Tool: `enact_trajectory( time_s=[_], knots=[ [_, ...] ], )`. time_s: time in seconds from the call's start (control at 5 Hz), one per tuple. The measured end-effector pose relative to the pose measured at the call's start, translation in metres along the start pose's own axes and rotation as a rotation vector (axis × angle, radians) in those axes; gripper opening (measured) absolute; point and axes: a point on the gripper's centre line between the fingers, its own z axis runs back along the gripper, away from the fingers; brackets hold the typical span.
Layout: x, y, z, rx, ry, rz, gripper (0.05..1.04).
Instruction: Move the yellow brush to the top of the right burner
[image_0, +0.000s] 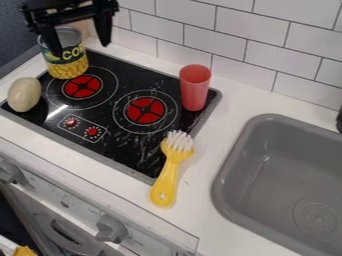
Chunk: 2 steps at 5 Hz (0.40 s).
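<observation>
And here's the black gripper (81, 50), up in the upper left of the frame, coming in at the top edge! Its dark body (70, 15) spans crosswise, right end riding a touch higher, and both fingers (103, 30) point down the picture. They're spread, folks, a broad gap between them, the one nearer the left edge reaching lower in the frame.

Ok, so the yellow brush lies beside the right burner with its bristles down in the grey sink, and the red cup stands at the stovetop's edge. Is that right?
Not quite: the yellow brush's bristles are not in the sink; the camera view shows them over the edge of the stovetop. The rest holds.
</observation>
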Motion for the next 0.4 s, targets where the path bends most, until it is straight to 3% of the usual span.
enact_trajectory(
  time_s=[0.2, 0.4],
  knots=[
    [-0.046, -0.006, 0.003, -0.068, 0.027, -0.227, 1.000],
    [-0.081, -0.012, 0.005, -0.070, -0.003, -0.379, 1.000]
  ],
)
